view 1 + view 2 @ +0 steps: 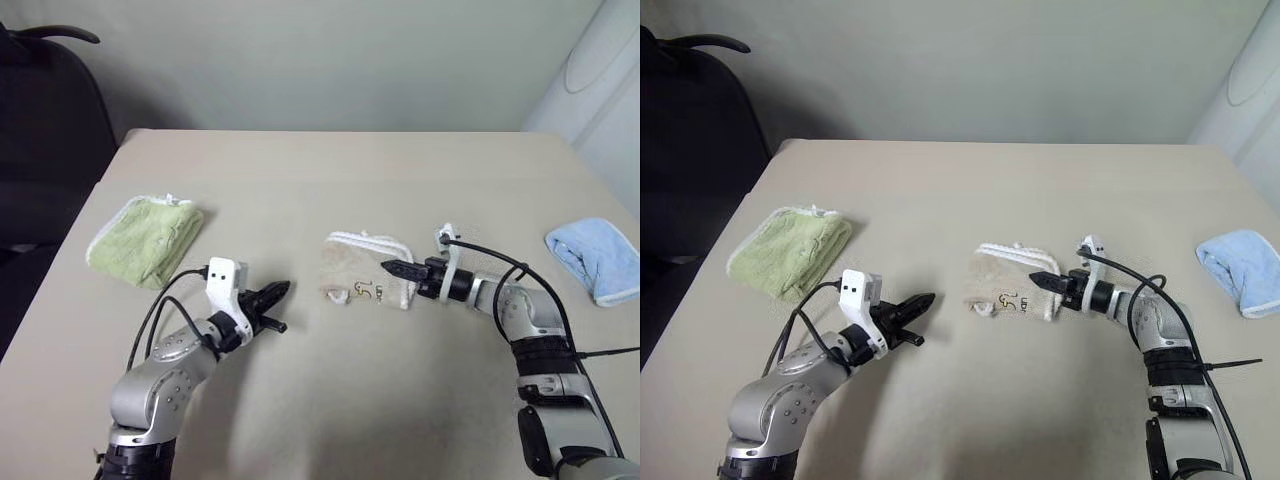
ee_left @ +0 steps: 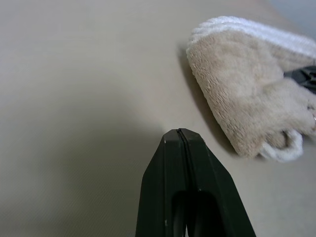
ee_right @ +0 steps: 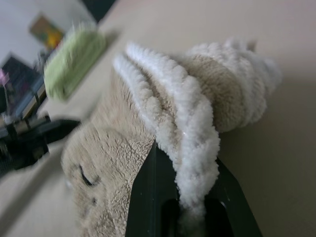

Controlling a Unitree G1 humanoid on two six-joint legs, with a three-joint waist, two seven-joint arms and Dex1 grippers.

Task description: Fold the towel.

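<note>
- Towel [image 1: 365, 268], thin beige cloth with white corded edging, lies bunched at centre frame on the tan desk [image 1: 330, 170].
- Right pincer [image 1: 400, 270] is clamped on its white edge, likely to drag a fold.
- Left pincer [image 1: 272, 297], fingers together and empty, hovers lower left, apart from the towel.
</note>
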